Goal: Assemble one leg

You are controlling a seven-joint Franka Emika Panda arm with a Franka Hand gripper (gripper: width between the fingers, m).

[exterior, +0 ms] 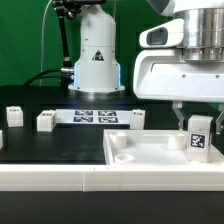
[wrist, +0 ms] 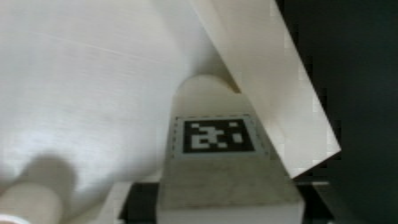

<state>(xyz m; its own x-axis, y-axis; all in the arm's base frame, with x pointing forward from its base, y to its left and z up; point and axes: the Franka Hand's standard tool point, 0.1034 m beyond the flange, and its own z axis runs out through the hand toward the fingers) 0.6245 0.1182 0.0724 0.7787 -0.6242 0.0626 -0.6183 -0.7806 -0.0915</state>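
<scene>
My gripper (exterior: 197, 118) is shut on a leg (exterior: 198, 142), a small white oblong block with a black-and-white tag. It holds the leg upright over the near right corner of the large white tray-like top (exterior: 112, 148), next to a raised boss (exterior: 178, 140). I cannot tell whether the leg touches the top. In the wrist view the leg (wrist: 217, 135) sits between the dark fingers (wrist: 150, 196) of the gripper (wrist: 228, 202), tag facing the camera. The top's inner floor (wrist: 89, 90) and its rim (wrist: 267, 70) lie behind it.
Three more white legs lie on the black table: at the far left (exterior: 15, 116), left of centre (exterior: 46, 121) and right of centre (exterior: 136, 118). The marker board (exterior: 95, 117) lies between them. The arm's base (exterior: 97, 55) stands behind. A white bar (exterior: 60, 178) runs along the front.
</scene>
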